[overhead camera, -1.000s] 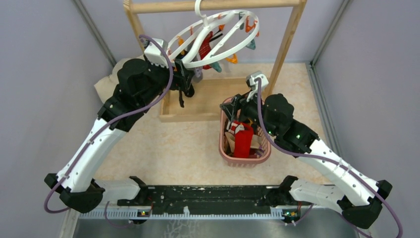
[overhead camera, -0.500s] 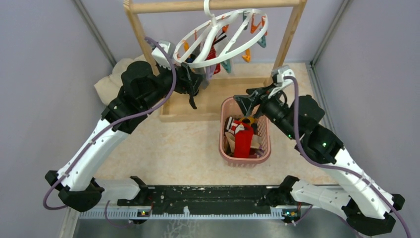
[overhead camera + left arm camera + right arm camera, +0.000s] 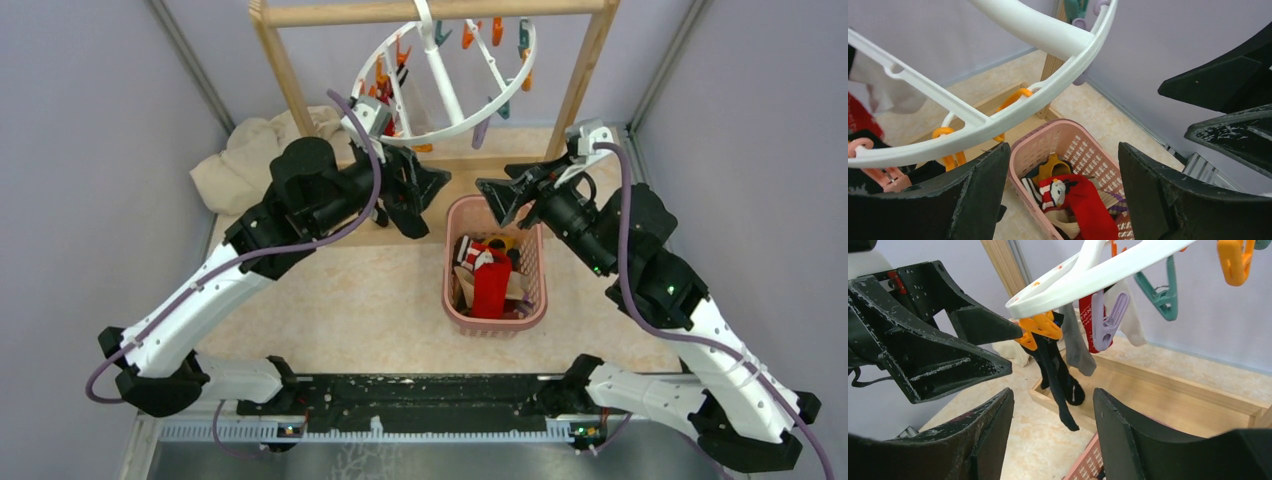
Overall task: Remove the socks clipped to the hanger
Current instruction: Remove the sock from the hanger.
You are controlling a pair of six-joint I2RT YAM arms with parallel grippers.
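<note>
Here, left claw spread, right claw spread, facing across a gap below the hanger rim.

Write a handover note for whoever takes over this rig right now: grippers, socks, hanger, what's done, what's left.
Left gripper: open, empty, beside the round white plastic hanger.
Right gripper: open, empty, facing the hanger, by the pink lattice basket.
Done: several socks lie in the basket, a red sock on top.
Left: a black sock, a grey sock, a red one and a white sock hang clipped under the ring. Probably unclip each and drop it in the basket.
</note>
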